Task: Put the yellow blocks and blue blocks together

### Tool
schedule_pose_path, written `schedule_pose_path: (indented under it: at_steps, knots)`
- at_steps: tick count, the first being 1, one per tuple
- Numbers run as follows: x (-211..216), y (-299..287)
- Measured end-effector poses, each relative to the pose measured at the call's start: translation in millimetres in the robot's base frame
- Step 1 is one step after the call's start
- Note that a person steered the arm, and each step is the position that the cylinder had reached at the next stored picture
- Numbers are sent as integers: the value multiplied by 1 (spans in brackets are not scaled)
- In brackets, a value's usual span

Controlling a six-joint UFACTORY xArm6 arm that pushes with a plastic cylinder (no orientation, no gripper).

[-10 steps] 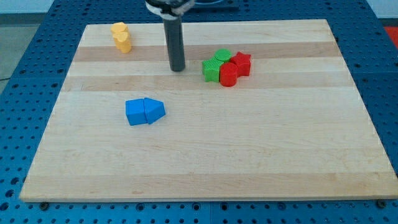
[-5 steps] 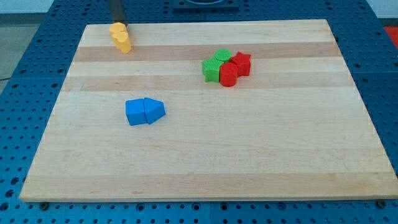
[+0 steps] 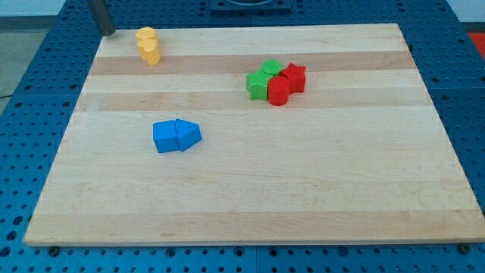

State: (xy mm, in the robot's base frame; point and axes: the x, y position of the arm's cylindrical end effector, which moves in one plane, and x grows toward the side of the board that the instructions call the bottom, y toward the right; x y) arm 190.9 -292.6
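Two yellow blocks [image 3: 148, 45] sit touching each other near the board's top left corner. A blue cube [image 3: 166, 136] and a blue pointed block [image 3: 189, 134] lie side by side, touching, left of the board's middle. My tip [image 3: 109, 32] is at the view's top left, just off the board's top left corner, to the left of the yellow blocks and apart from them.
Two green blocks [image 3: 262, 80] and two red blocks [image 3: 286, 83] are clustered together right of the board's middle top. The wooden board [image 3: 303, 182] lies on a blue perforated table.
My tip has moved from the board's upper middle, left of the green blocks, up and to the left past the yellow blocks to off the top left corner. No block has moved.
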Motion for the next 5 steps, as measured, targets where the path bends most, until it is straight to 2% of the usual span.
schedule_pose_path:
  at_steps: [2,5]
  knots:
    - [0,51]
    - [14,81]
